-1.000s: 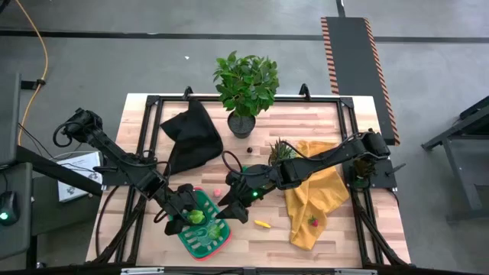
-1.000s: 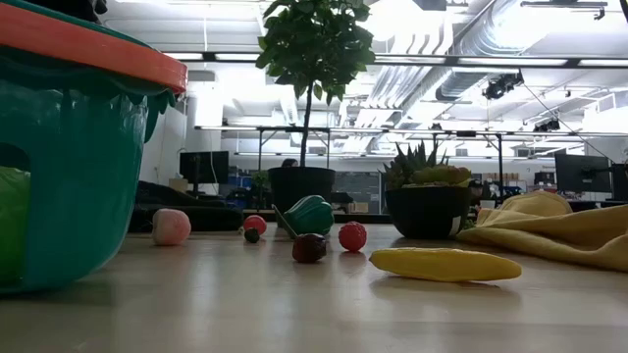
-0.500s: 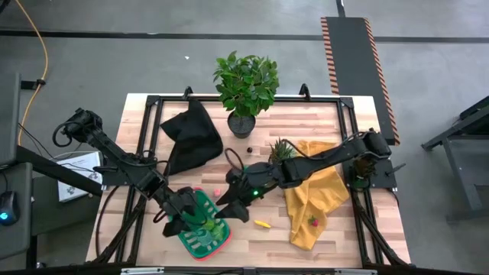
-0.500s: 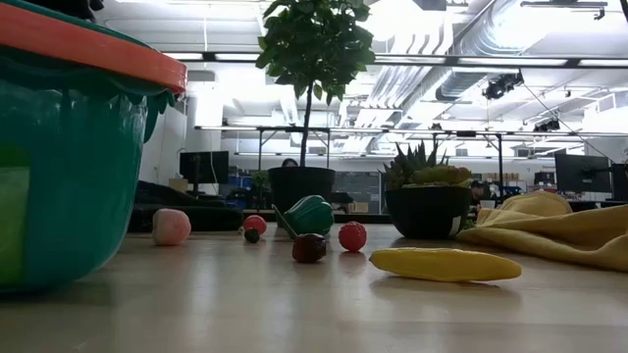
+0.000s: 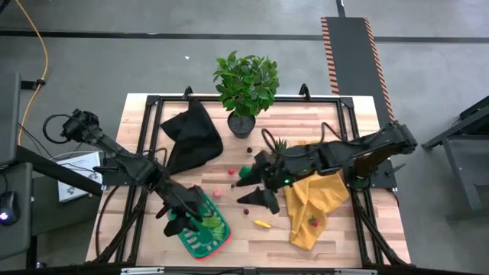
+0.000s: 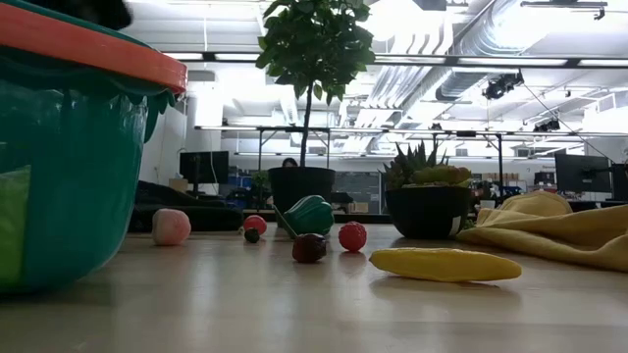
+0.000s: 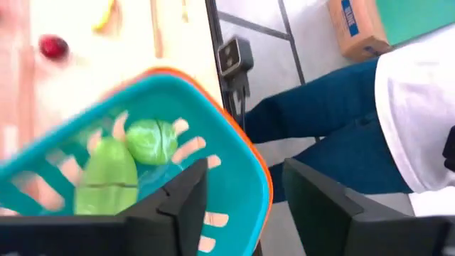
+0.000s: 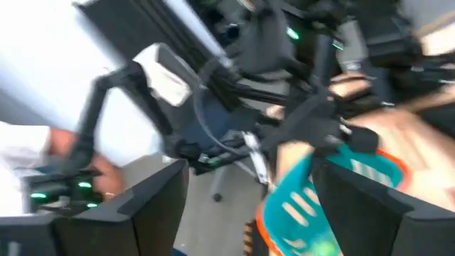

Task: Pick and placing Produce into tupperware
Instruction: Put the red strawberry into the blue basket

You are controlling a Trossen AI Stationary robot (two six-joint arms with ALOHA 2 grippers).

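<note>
Left pincer (image 5: pixel 186 216) over tupperware (image 5: pixel 200 243), long axis diagonal

No readable text, label, brand, number or sign is shown in any view. A cardboard box (image 7: pixel 353 27) on the floor carries a blue strip, but nothing on it can be made out. The pale shapes inside the tupperware (image 5: pixel 200 238) are open slots, not letters.
</note>
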